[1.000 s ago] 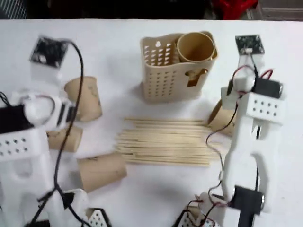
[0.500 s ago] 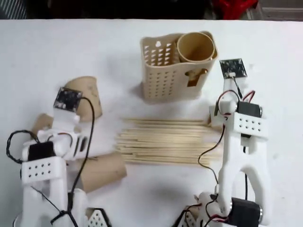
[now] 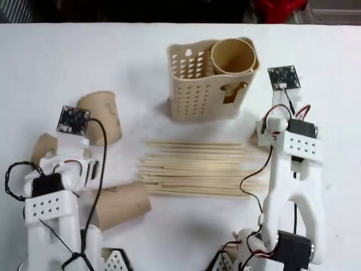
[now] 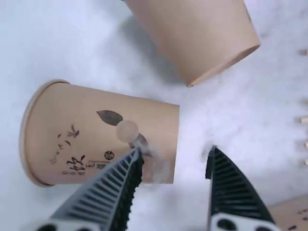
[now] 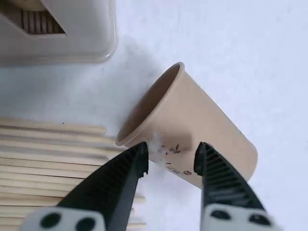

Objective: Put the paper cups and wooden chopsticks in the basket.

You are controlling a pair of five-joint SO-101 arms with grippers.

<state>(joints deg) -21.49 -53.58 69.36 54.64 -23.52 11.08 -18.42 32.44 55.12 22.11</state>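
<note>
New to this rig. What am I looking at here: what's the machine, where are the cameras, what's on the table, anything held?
Two white robot arms sit side by side at a white table. The high view looks down from a fixed camera; the other two come from cameras on each arm's wrist. On the table: a beige perforated plastic basket with one tan paper cup standing in it, a pile of wooden chopsticks, and more cups lying on their sides. The left gripper is open over a fallen cup, the right gripper open over another fallen cup. Nothing is held.

White table (image 3: 113, 56), red object (image 3: 279, 8) beyond its far edge
</note>
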